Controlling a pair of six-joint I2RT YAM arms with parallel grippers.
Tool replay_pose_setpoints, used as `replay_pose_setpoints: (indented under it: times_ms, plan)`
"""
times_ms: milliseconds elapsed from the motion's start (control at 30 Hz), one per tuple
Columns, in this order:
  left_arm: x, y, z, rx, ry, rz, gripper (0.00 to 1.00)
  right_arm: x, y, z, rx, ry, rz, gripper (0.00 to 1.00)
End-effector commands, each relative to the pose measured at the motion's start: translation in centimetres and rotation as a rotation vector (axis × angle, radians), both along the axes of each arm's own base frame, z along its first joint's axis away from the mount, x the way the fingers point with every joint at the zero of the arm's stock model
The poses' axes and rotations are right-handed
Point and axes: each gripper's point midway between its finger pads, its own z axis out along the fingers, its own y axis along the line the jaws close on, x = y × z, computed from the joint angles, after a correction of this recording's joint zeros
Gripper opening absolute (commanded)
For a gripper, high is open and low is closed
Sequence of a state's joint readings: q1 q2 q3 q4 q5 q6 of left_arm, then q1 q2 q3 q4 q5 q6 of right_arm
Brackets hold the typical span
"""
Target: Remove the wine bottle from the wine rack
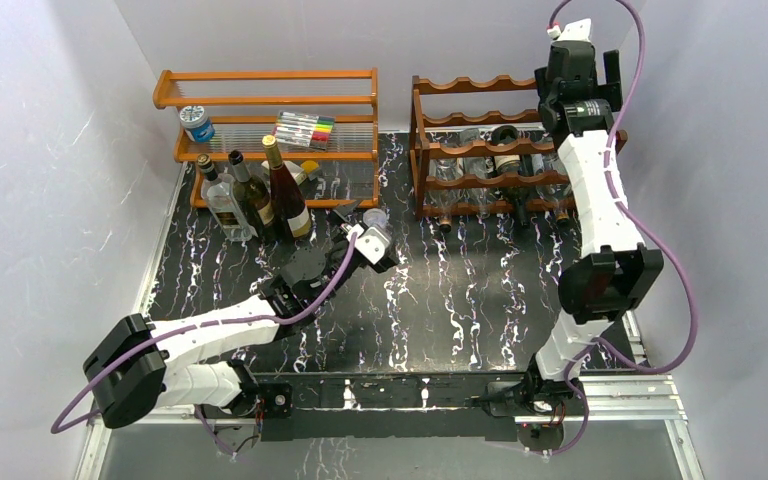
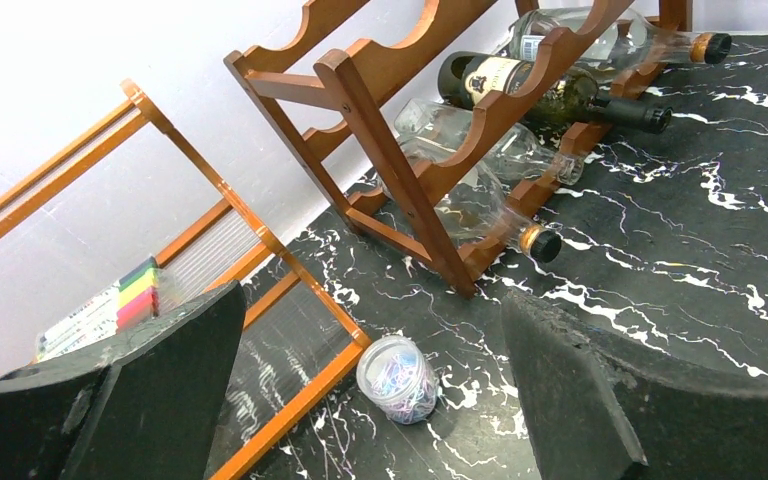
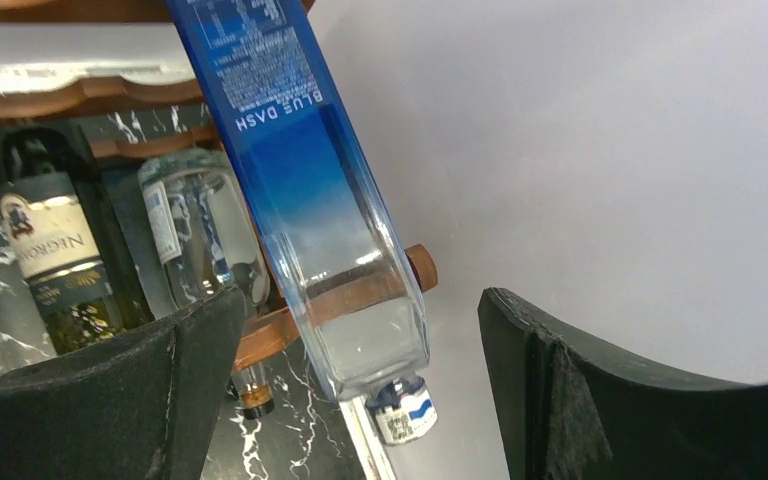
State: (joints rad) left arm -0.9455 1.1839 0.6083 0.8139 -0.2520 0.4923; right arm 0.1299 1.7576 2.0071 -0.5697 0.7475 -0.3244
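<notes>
Blue-to-clear square bottle (image 3: 305, 190) on reddish-brown wine rack (image 1: 470, 84), left gripper (image 2: 370, 325), right gripper (image 3: 360, 310) — spread, empty

Both arms wear white moulded shells on their long links, with chunky black housings at the joints. The left arm (image 1: 200, 335) has a big rounded black block just left of the black base bar (image 1: 410, 390); the right arm (image 1: 600, 190) has a like block above the bar's right end. Its white forearm shell is plain. A purple cable (image 1: 332, 278) follows the left arm and loops past the bar's left end. Another one arcs wide on the right, up to a white connector (image 1: 572, 30) farthest from the bar. The left tool (image 2: 375, 305) and right tool (image 3: 360, 300) have thick matt black fingers (image 2: 160, 400), curved inside, with rough edges.
</notes>
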Motion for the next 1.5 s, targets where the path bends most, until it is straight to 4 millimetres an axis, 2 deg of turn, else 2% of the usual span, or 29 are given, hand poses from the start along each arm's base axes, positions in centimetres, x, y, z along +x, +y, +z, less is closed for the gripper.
replay_pose_setpoints:
  times_ms: [0,167,300,433,667,700,800,1100,1167,1267,1400,1467]
  plan:
    - [-0.8,0.0,2.0,-0.027,-0.082,-0.01,0.98,1.2,-1.3,-0.4,0.038,0.021,0.052,0.98]
    - [-1.3,-0.6,1.6,-0.006,-0.086,-0.033,0.98,2.2,-2.9,-2.4,0.031,0.077,0.046,0.98]
    - [-1.1,-0.6,1.3,0.012,-0.09,-0.024,0.98,3.3,-3.0,-3.5,0.027,0.104,0.075,0.98]
    - [-1.0,-0.7,0.8,0.027,-0.086,-0.023,0.98,4.7,-3.9,-4.9,-0.007,0.142,0.041,0.98]
    - [-0.6,-0.9,0.0,0.05,-0.075,-0.015,0.98,6.4,-3.5,-5.7,0.014,0.146,0.066,0.96]
    - [-0.6,-0.9,-0.2,0.054,-0.072,-0.015,0.98,6.5,-4.4,-5.8,0.033,0.144,0.062,0.95]
    - [-0.5,-0.9,-0.4,0.062,-0.071,-0.014,0.98,6.9,-4.9,-6.1,0.086,0.138,0.076,0.88]
    - [-0.4,-1.0,-0.7,0.068,-0.068,-0.014,0.98,7.1,-2.8,-7.1,0.179,0.158,0.171,0.72]
    - [-0.4,-1.0,-0.7,0.069,-0.069,-0.013,0.98,7.1,-2.3,-7.0,0.202,0.152,0.188,0.65]
    - [-0.4,-1.1,-0.7,0.07,-0.067,-0.014,0.98,7.0,-1.7,-6.1,0.224,0.126,0.199,0.53]
    - [-0.5,-1.2,-0.6,0.063,-0.064,-0.022,0.98,6.7,-0.7,-4.0,0.251,0.064,0.209,0.38]
    - [-0.5,-1.2,-0.6,0.062,-0.061,-0.024,0.98,6.4,-0.4,-3.1,0.268,0.032,0.21,0.27]
